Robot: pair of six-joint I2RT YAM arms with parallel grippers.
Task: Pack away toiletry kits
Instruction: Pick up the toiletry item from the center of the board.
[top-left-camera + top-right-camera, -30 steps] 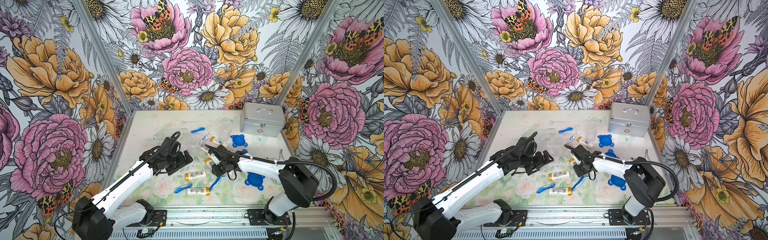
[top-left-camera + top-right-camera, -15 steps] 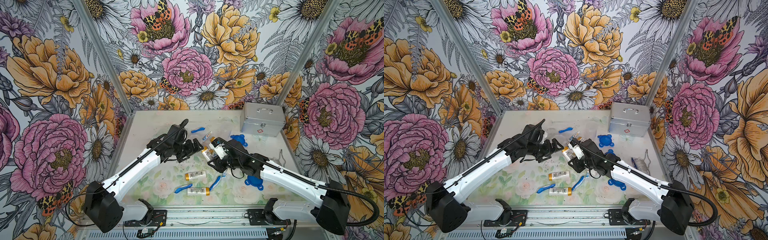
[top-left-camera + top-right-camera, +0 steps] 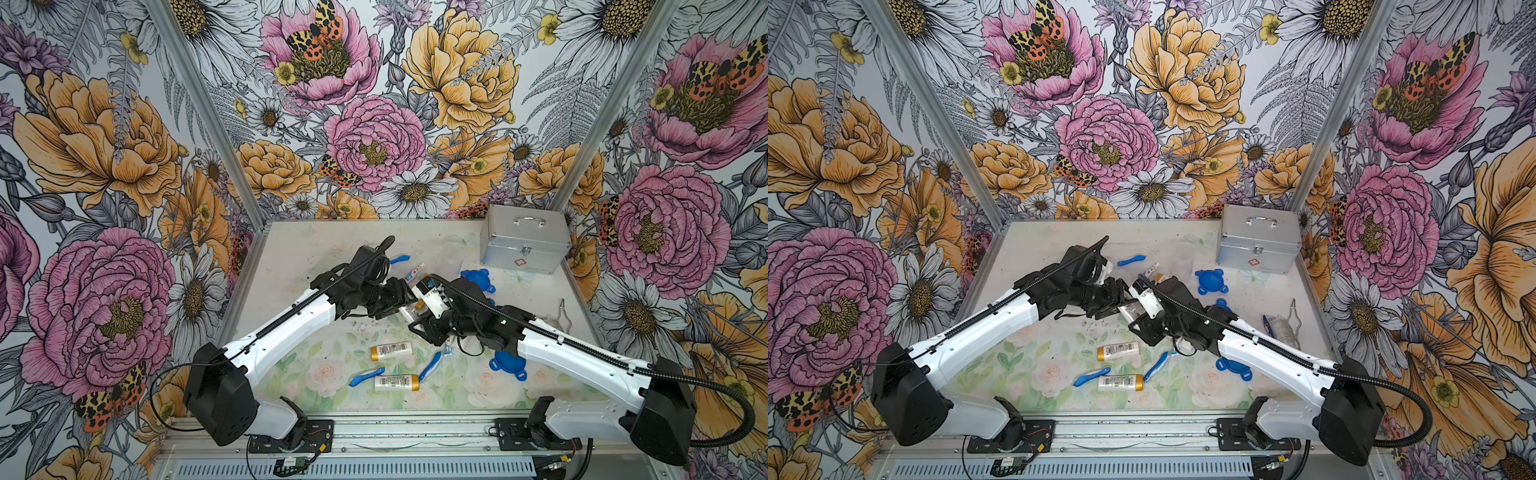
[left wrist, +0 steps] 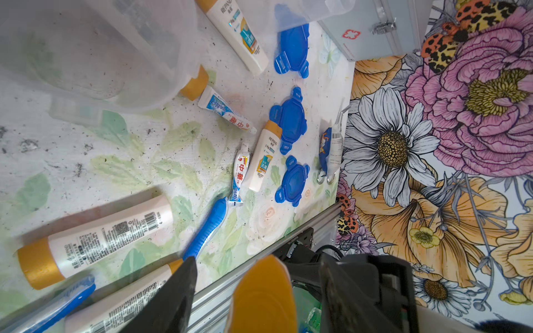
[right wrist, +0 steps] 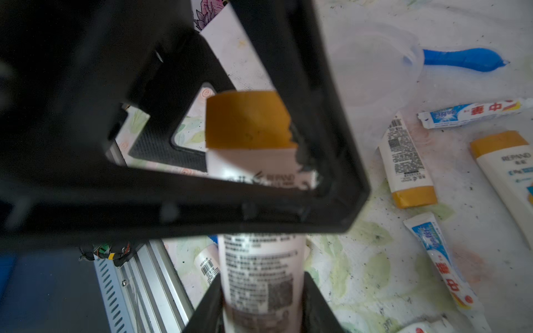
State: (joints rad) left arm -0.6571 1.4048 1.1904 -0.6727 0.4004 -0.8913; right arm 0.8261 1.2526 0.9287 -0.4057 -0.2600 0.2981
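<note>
My right gripper (image 5: 262,302) is shut on the body of a white gold-capped bottle (image 5: 259,259), held above the table's middle in both top views (image 3: 409,311) (image 3: 1128,309). My left gripper (image 4: 256,294) meets it from the left, open, jaws on either side of the gold cap (image 4: 264,294). Neither finger (image 5: 305,150) touches the cap yet. Five more bottles (image 3: 390,350) (image 3: 397,381), blue toothbrushes (image 3: 366,376) (image 3: 430,365) (image 3: 399,259), toothpaste tubes (image 4: 225,111) (image 4: 239,173), blue lids (image 3: 476,278) (image 3: 508,365) and a clear cup (image 4: 95,52) lie about the table.
A silver metal case (image 3: 523,241) with a handle stands shut at the back right. A small clear pack with something blue in it (image 3: 1283,328) lies by the right edge. The aluminium rail (image 3: 374,432) runs along the front.
My left gripper has moved right and farther back to the bottle's cap, and its jaws have narrowed. The right arm has swung its elbow out to the right, still holding the bottle.
</note>
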